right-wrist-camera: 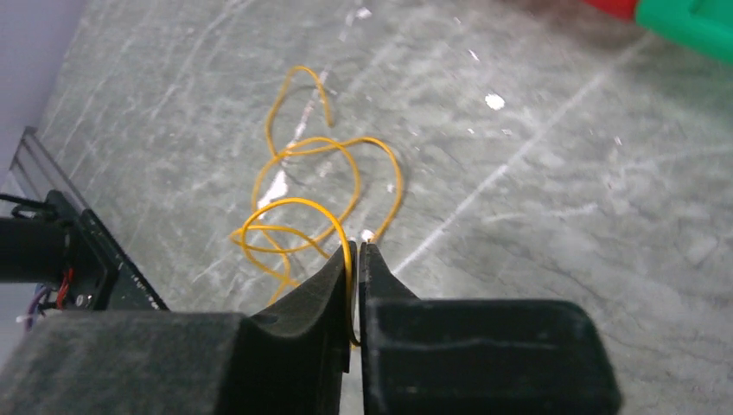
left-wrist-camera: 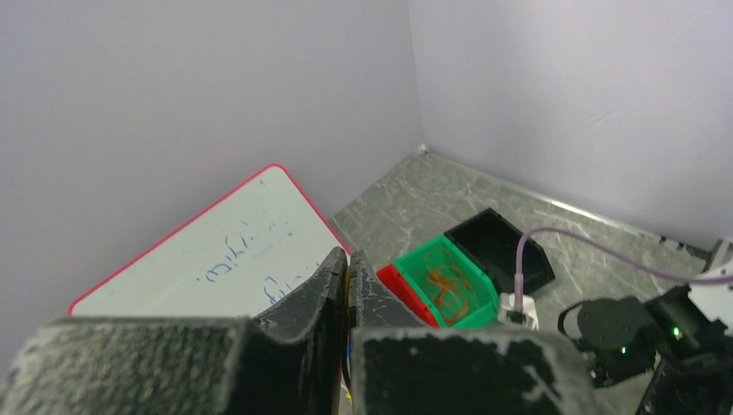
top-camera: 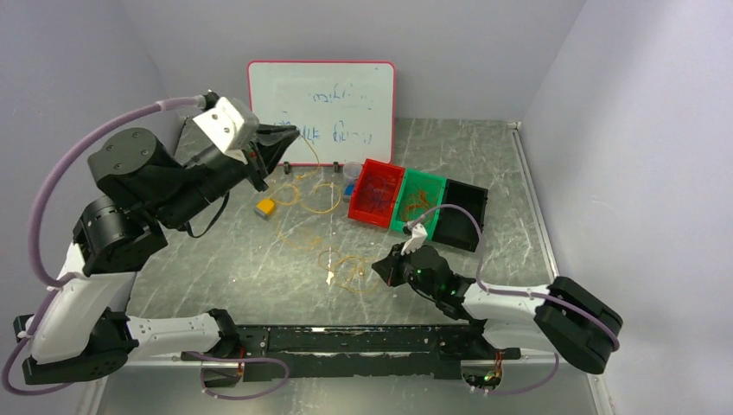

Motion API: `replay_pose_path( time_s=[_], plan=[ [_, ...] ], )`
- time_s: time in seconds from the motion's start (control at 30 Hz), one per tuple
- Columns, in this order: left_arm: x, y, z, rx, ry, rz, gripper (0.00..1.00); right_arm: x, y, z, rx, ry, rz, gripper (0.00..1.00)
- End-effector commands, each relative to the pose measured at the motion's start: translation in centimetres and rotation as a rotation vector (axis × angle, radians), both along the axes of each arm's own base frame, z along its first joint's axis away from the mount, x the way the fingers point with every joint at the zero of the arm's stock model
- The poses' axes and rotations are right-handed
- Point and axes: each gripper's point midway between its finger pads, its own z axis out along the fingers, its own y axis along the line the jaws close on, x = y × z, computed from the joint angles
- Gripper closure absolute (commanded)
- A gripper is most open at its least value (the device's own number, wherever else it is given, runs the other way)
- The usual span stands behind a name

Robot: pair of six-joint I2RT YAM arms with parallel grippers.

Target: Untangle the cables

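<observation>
Right gripper [right-wrist-camera: 356,252] tight on yellow cable [right-wrist-camera: 294,201], loops just ahead.

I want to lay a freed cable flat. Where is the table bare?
Bare: right of the black bin up to the wall, and behind it toward the back corner. Crowded: cables loop between whiteboard and right end effector.

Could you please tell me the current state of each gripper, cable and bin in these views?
left gripper: raised, shut on a hanging cable.
right gripper: low over the table, shut on the yellow cable.
loose cables: lying in loops on the table.
red bin: holds wires.
green bin: holds orange wires.
black bin: looks empty.
whiteboard: upright, written on.
</observation>
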Motion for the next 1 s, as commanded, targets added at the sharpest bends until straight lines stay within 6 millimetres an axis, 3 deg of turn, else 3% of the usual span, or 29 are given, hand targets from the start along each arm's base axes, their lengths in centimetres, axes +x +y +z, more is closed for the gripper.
replay_pose_path(
  time_s=[0.0,0.23,0.6,0.73,0.97],
  plan=[
    [-0.9,-0.9,-1.2,0.019,0.011,-0.072,0.93,-0.3,1.0,2.9,-0.019,-0.108,0.115,0.86],
    [-1.6,-2.1,-2.1,0.023,0.012,-0.141,0.93,-0.9,1.0,7.3,0.009,-0.218,0.180,0.61],
    [-1.5,-3.3,-3.1,0.041,0.024,-0.175,0.93,-0.3,-0.3,14.3,-0.011,-0.406,0.174,0.44],
    [-1.5,-3.4,-3.2,0.043,0.027,-0.175,0.93,-0.4,0.0,13.7,-0.106,-0.391,0.242,0.40],
    [-1.3,-3.4,-3.5,0.046,0.036,-0.165,0.93,-0.5,0.3,9.3,-0.347,-0.205,0.349,0.36]
  ],
)
